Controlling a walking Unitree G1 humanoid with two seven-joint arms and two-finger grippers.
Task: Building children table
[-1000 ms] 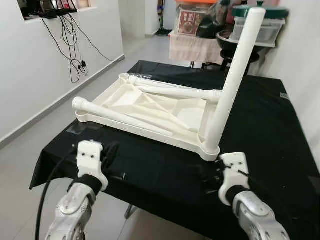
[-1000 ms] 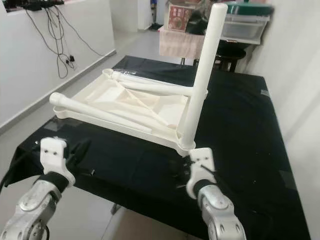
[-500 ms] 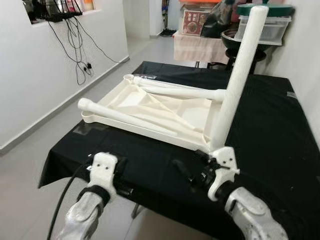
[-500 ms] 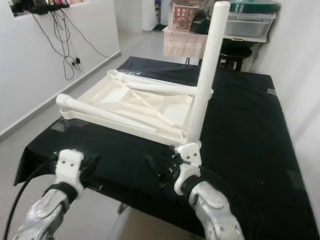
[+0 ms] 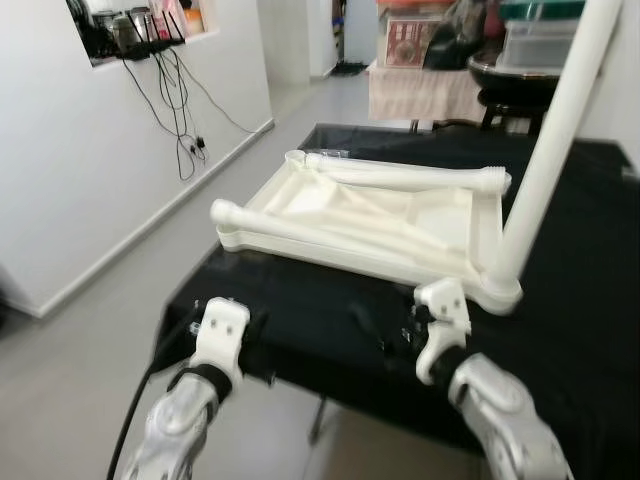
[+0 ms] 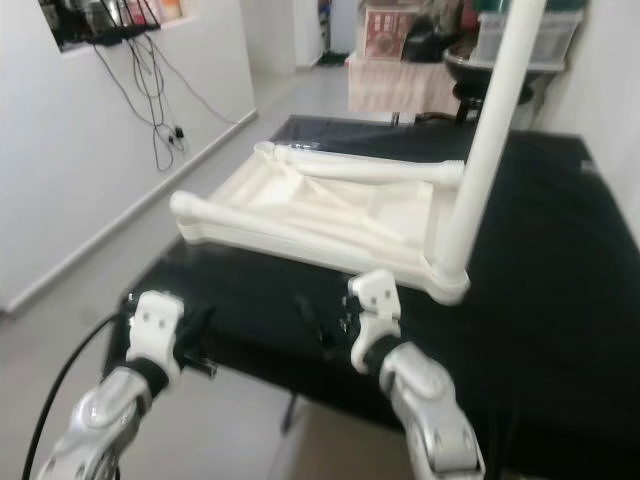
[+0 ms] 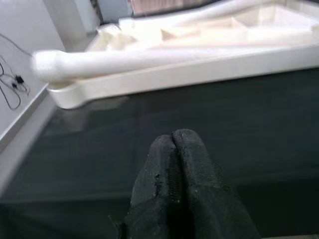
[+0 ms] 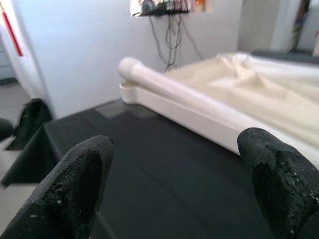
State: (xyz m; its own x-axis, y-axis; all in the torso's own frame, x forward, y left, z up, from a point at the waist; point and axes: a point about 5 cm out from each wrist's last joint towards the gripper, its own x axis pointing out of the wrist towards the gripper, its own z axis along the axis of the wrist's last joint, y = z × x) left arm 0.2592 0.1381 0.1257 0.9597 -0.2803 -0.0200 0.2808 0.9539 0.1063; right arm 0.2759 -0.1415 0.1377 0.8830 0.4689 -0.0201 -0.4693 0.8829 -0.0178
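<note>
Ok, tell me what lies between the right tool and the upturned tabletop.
Only bare black cloth, seen in the right wrist view between the open right tool and the tabletop with a loose leg lying on it.

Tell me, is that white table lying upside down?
Yes. The tabletop lies face-down on the black cloth, ribbed underside showing. One leg stands upright at its corner; other legs lie loose across it.

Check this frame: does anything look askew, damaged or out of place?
Nothing looks damaged. The white tabletop lies upside down on the black-covered table, one leg standing upright at its near corner and two more legs lying loose across it, which fits a part-built state.
</note>
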